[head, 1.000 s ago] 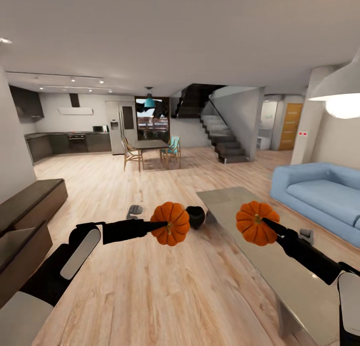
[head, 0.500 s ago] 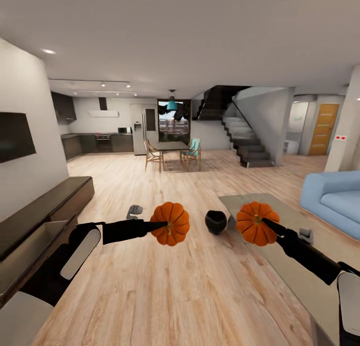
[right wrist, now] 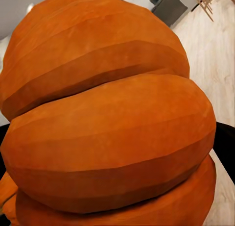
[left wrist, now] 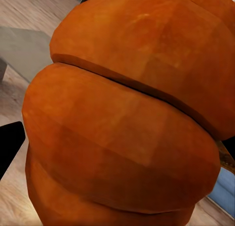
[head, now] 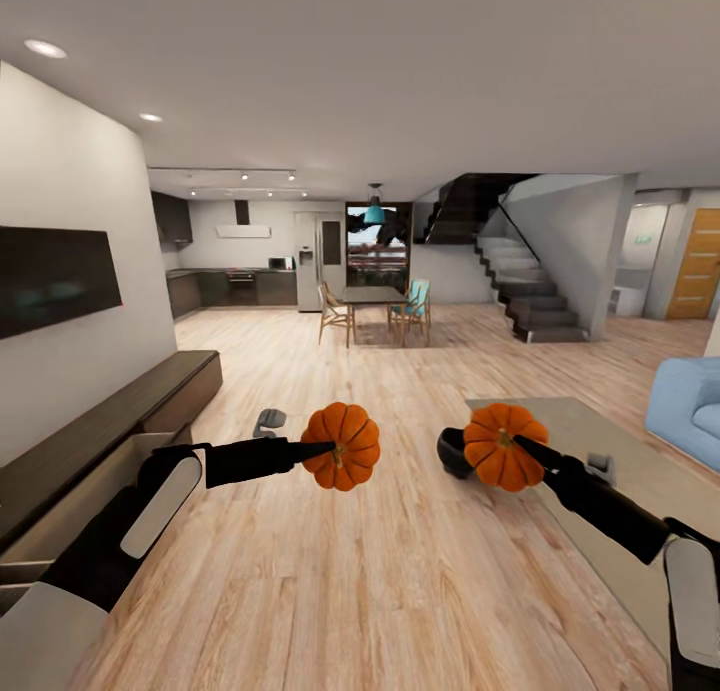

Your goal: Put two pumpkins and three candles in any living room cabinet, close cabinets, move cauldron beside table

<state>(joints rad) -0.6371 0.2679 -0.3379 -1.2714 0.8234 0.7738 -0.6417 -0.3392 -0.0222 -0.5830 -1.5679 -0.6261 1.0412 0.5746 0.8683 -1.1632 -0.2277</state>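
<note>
Two orange ribbed pumpkins hang in front of me over the wood floor. My left gripper point(head: 333, 449) is shut on the left pumpkin point(head: 345, 441) point(left wrist: 122, 113). My right gripper point(head: 517, 441) is shut on the right pumpkin point(head: 495, 451) point(right wrist: 107, 113). The black cauldron point(head: 452, 455) stands on the floor, partly hidden behind the right pumpkin, close to the far left corner of the glossy grey table point(head: 625, 466). The long dark-brown cabinet point(head: 130, 406) runs along the left wall, and a drawer point(head: 85, 486) with a pale interior stands open by my left arm. The candles are out of view.
A dark TV point(head: 55, 276) hangs on the left wall above the cabinet. A blue sofa point(head: 690, 406) sits at the far right. Farther back are a dining table with chairs point(head: 375, 306), a staircase point(head: 530, 296) and a kitchen. Wood floor stretches between cabinet and table.
The whole view has swung left: cabinet, open drawer and TV wall have come in, sofa and table have slid right. Both arms hold their pumpkins in the same pose.
</note>
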